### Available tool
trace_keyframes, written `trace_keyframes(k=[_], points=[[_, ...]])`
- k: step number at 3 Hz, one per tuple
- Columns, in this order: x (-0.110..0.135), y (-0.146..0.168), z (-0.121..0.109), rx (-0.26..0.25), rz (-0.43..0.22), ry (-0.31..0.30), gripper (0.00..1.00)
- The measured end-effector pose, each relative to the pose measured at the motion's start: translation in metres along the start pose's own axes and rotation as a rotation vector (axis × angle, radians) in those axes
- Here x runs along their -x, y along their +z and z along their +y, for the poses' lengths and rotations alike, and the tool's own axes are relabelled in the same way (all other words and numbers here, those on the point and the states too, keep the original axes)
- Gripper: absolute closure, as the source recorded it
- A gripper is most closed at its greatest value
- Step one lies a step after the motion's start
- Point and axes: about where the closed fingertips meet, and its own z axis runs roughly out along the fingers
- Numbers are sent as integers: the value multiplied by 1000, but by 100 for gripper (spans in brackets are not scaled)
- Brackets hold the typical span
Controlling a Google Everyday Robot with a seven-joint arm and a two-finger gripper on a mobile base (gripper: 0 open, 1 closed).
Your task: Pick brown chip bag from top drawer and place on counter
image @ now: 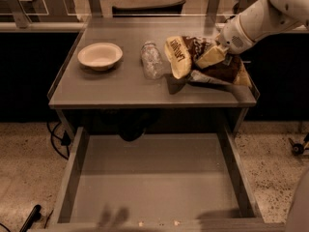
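You are looking at the gripper sitting low over the right-hand end of the counter, reaching in from the upper right on its white arm. Its cream-coloured fingers are starting to let go of the brown chip bag near the middle of its upper face.

The bag is lying on the counter, not in the top drawer, which is hanging open below the front edge with nothing showing in it. The bag's long axis is running left to right across the counter. Its right end is lying flat close to the counter's right edge, and its cream-yellow left end is tipping up off the surface and throwing a shadow under itself.

That raised left end is what you are watching for the next move. It is pointing away from the fingers toward the clear plastic bottle, which is lying on its side just beside it, apart by only a narrow gap. The white bowl is sitting well apart, farther left.

By my reading, the placing is nearly finished and what remains is letting go. If you are opening the jaws here, expect the tipped end to be settling leftward toward the bottle, so you are better off lifting straight up than sweeping left.
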Motion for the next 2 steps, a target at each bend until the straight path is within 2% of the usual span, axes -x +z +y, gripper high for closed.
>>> trace_keyframes(k=[1, 2], points=[[-14, 3, -5, -6, 12, 17, 100], [-15, 3, -6, -6, 13, 17, 82]])
